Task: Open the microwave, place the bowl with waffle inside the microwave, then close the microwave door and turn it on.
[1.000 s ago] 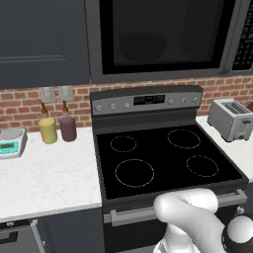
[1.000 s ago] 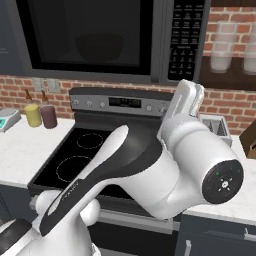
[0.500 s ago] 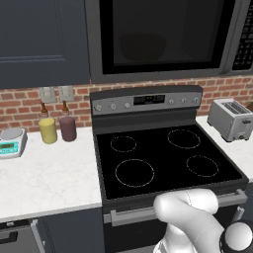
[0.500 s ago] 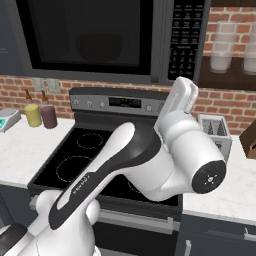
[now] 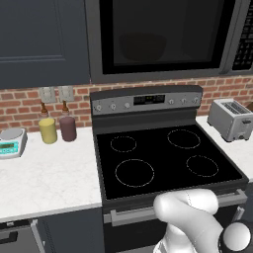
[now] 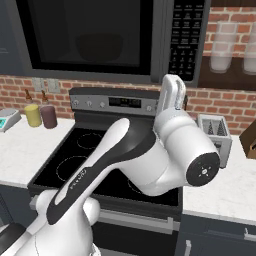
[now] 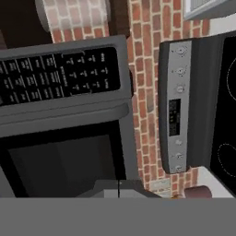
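Robot pincer raised beside the closed microwave above a stove.

The pincer (image 7: 119, 188), its fingers pressed together and holding nothing, points at the lower front of the microwave (image 6: 107, 37), near where the microwave door (image 7: 64, 156) meets the keypad strip (image 7: 57, 76). The door is shut. Behind its dark glass the rounded shape of the bowl (image 6: 99, 46) shows faintly; whether the waffle lies in it cannot be told. Below sits the black-topped stove (image 5: 165, 160) with its control panel (image 6: 112, 102). On the worktop (image 5: 47, 175) left of the stove stand a yellow squeeze bottle, a maroon squeeze bottle and a small scale (image 5: 12, 142). A toaster (image 5: 230, 118) stands to the right.
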Motion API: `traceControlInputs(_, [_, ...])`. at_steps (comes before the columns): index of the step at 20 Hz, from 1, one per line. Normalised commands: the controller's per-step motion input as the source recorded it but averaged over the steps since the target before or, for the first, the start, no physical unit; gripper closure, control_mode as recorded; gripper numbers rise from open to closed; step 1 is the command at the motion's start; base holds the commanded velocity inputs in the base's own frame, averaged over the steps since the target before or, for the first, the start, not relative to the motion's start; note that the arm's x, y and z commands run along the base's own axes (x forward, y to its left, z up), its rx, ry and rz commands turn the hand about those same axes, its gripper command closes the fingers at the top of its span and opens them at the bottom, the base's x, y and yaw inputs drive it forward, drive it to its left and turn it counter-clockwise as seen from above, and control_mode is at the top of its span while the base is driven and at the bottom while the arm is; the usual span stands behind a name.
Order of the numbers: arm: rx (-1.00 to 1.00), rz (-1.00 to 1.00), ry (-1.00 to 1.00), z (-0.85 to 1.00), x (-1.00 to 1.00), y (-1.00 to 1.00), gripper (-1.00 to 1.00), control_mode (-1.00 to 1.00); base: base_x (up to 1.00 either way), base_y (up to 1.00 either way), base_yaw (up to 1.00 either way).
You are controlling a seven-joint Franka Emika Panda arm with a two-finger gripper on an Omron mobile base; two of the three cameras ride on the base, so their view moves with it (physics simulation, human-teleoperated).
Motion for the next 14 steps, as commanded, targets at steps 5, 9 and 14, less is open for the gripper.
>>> traceControlInputs(5, [-0.17,0.02,-0.04,0.06,0.13,0.0,1.0,-1.0,0.0,0.0,0.0])
traceControlInputs(9, [-0.14,0.0,-0.06,0.04,0.29,0.0,1.0,-1.0,0.0,0.0,0.0])
traceControlInputs(14, [-0.06,0.0,-0.01,0.06,0.36,0.0,1.0,-1.0,0.0,0.0,0.0])
